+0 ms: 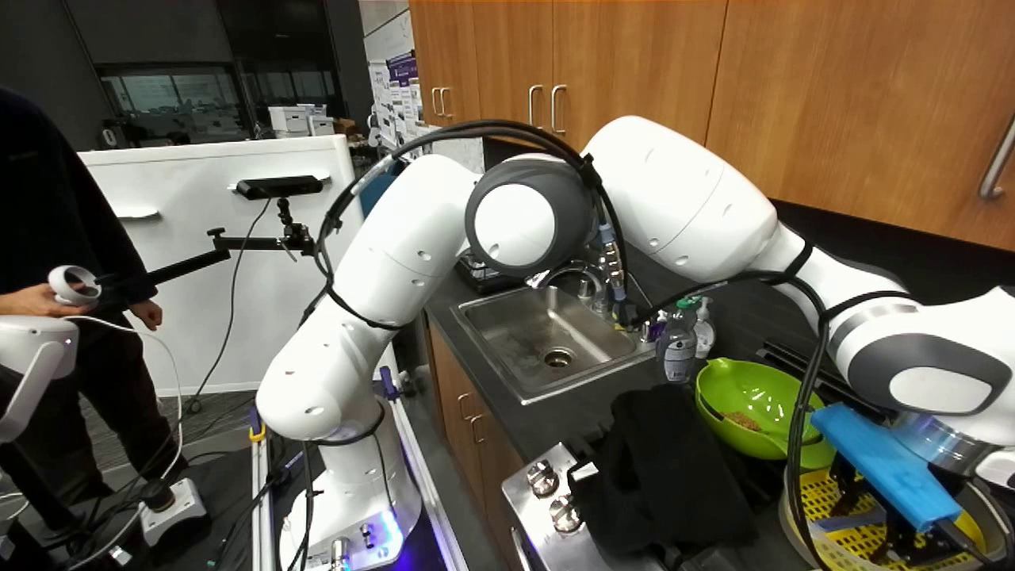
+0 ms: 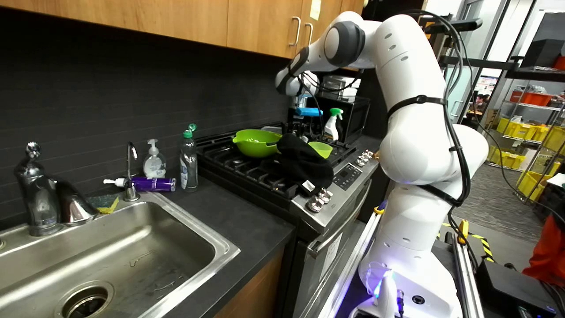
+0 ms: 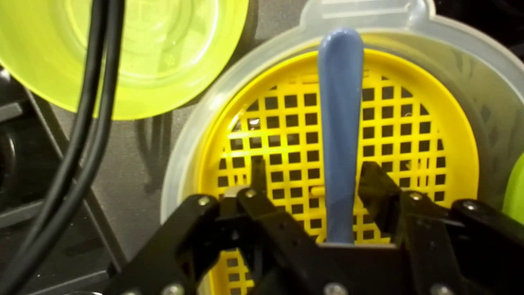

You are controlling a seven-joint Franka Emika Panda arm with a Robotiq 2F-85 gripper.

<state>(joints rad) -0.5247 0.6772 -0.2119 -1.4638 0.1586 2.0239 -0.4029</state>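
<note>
A blue-grey handle [image 3: 340, 123] lies across a round yellow perforated basket [image 3: 460, 123], which sits inside a clear plastic container [image 3: 180, 172]. My gripper [image 3: 313, 167] is open above the basket, one finger on each side of the handle. The right finger [image 3: 374, 186] is close to the handle's edge, while a wider gap lies on the left. The handle's lower end is hidden behind the gripper body. In an exterior view, the gripper [image 1: 871, 519] reaches down into the yellow basket [image 1: 864, 476] beneath the blue wrist mount [image 1: 886, 464].
A light green bowl [image 3: 204, 78] stands beside the container, with black cables crossing in front. On the stove are a large green bowl [image 1: 761, 392] with brown bits inside and a black cloth [image 1: 666, 476]. A spray bottle [image 2: 331, 127] and a microwave [image 2: 359, 117] stand beyond.
</note>
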